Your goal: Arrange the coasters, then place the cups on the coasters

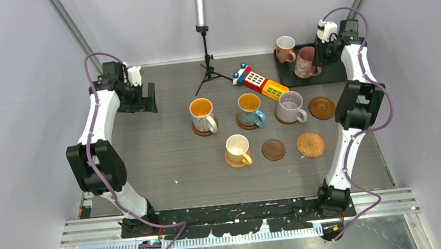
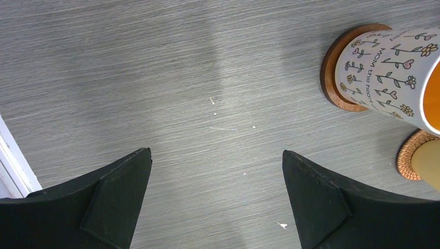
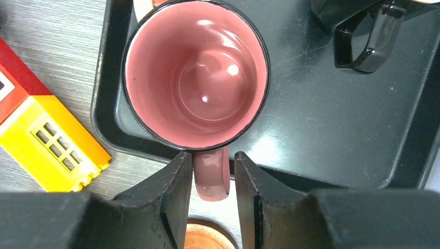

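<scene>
Top external view: one black tray at the far right, with two of six cups at it, the far pink cup and the near pink cup. Four stand on coasters: white cup, blue cup, lavender cup, yellow cup. Three of seven coasters lie uncovered: brown coaster, dark coaster, woven coaster. The near pink cup is mouth up, its handle pointing between the narrow fingers of the right gripper; whether they pinch it, I cannot tell. The left gripper gapes wide above the table.

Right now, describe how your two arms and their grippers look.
The left arm and right arm match: white links between chunky black joint housings, on black bases. A mauve cable loops loosely along each. The left gripper and right gripper each carry two matte black, wedge-shaped fingers, with no markings that I can see.
</scene>
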You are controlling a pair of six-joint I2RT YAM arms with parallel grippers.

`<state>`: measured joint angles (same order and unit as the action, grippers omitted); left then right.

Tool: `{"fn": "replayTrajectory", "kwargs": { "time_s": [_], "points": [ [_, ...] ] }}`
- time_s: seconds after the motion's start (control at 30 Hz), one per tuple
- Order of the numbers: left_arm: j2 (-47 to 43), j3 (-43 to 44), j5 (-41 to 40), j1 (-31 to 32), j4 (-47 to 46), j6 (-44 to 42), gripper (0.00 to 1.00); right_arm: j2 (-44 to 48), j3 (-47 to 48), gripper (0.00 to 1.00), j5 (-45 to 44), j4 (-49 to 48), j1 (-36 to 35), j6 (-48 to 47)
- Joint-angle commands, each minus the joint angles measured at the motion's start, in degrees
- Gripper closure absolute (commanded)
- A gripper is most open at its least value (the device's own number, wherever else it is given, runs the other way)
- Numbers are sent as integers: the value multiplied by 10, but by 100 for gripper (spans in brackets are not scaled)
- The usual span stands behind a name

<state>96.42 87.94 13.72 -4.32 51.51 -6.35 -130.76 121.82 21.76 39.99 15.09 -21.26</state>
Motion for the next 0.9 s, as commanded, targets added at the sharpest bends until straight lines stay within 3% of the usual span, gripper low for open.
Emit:
{"fn": "replayTrajectory", "kwargs": {
  "time_s": [0.0, 0.27, 0.47, 0.67, 0.87],
  "points": [
    [-16, 1, 10, -4, -2, 6, 0, -9, 41, 58, -24, 38, -2, -23],
    [-14, 5, 8, -3, -2, 6, 0, -22, 50, 53, -53, 66, -15, -51],
    [-4, 27, 6, -4, 2, 7, 0, -55, 92, 55, -84, 60, -18, -35],
    [-6, 26, 4, -4, 5, 0, 0, -53, 93, 69, -72, 38, -20, -24],
    [-8, 22, 6, -4, 6, -6, 0, -6, 42, 90, -54, -8, -20, -32]
  ]
}}
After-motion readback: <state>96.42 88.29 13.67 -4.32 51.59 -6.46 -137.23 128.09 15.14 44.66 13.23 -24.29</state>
